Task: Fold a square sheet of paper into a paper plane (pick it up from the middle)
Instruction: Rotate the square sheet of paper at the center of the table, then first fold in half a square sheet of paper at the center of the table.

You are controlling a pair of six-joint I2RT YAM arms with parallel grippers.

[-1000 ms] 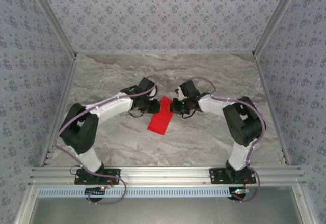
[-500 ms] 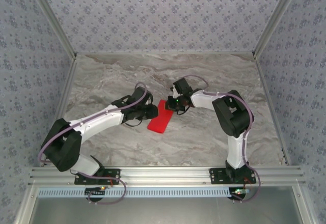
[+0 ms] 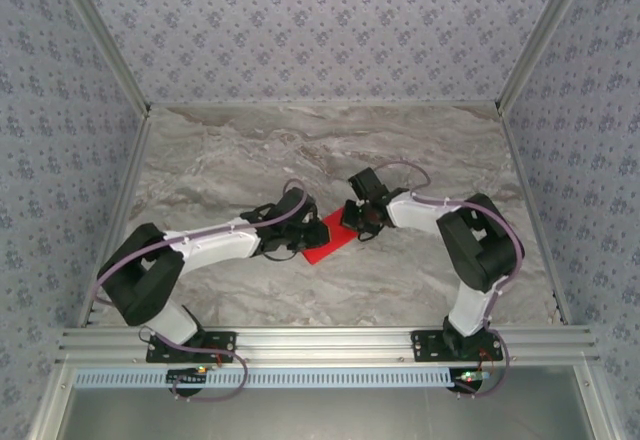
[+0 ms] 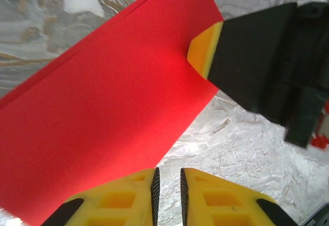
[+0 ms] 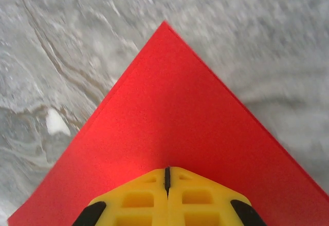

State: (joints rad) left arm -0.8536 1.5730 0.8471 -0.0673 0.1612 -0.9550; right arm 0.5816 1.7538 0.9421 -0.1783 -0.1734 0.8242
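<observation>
Folding step: a first fold looked done, since the red sheet of paper (image 3: 325,243) lay as a doubled strip with layered edges along its upper-left side in the left wrist view; pressing the crease seemed in hand.
Paper's place: flat on the marble counter (image 3: 220,160), centre of the top view, between the two arms.
Left fingers (image 4: 123,198): a narrow slit apart, nothing seen between them, tips at the strip's lower edge.
Right fingers (image 5: 139,198): closed together, gripping nothing, tips on the strip's upper-right end, apparently pinning it.
Next move: probably called for keeping that end pinned while a corner was folded toward the crease; thin paper could slide.
</observation>
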